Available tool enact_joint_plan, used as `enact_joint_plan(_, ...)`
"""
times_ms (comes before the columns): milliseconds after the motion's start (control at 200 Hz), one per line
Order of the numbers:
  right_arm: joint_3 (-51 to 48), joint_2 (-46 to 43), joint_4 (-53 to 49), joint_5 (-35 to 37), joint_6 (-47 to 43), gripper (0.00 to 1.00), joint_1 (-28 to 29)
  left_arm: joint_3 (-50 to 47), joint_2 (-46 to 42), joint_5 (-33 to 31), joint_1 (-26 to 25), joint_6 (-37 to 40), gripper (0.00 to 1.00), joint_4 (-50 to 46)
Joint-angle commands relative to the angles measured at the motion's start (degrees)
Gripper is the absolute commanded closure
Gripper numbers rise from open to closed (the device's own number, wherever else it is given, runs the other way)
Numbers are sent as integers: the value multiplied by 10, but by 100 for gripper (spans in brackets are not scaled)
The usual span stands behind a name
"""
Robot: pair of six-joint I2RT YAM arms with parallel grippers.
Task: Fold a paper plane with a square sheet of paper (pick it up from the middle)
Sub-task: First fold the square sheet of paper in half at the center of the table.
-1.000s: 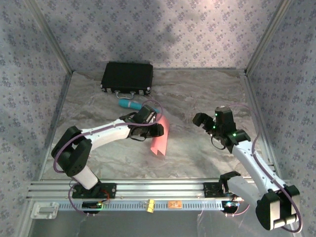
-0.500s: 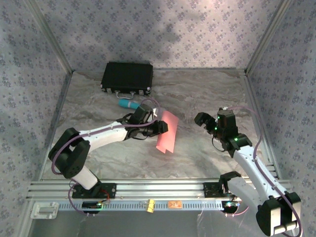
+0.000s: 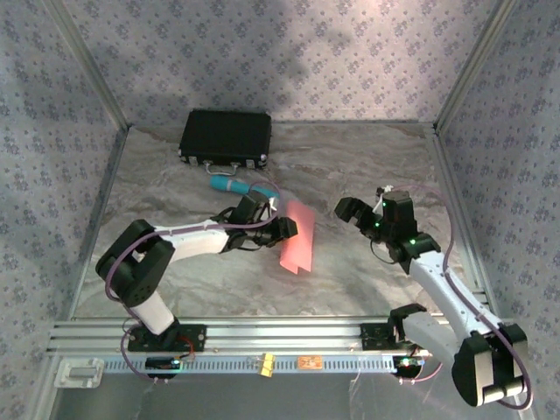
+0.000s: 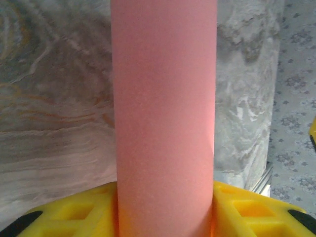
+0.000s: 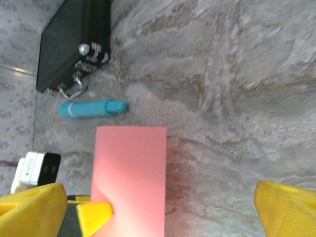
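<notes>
around: I see black case (image 3: 226, 138), teal cylinder (image 3: 229, 185) behind
left gripper (image 3: 284, 229): pinching square sheet of paper (image 3: 297, 238)
right gripper (image 3: 352, 211): spread wide, empty

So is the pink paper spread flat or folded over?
Folded over: the paper shows as a narrow, rounded strip pinched in the left hand.

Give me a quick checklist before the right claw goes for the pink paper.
1. Grip: left claw shut on the paper: ok.
2. Height: paper looks held off the table: ok.
3. Jaws: right claw open wide: ok.
4. Gap: right claw apart from the paper, facing it: ok.
5. Fold: whether the paper's edges line up: cannot tell.
6. Path: teal tube and black case lie behind the paper, out of the way: ok.
</notes>
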Motion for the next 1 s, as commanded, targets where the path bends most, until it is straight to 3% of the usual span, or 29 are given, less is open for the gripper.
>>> enact_joint_plan(0,9,19,14,-46,-16,1,2,-13,13,-4,2,-9,55,18)
enact_joint_plan(685,15,79,14,-46,-20,1,13,-47,12,-59,0,-46,55,23)
enact_joint_plan(994,18,72,15,18,-1,1,31,-44,41,-48,-14,-70,54,65)
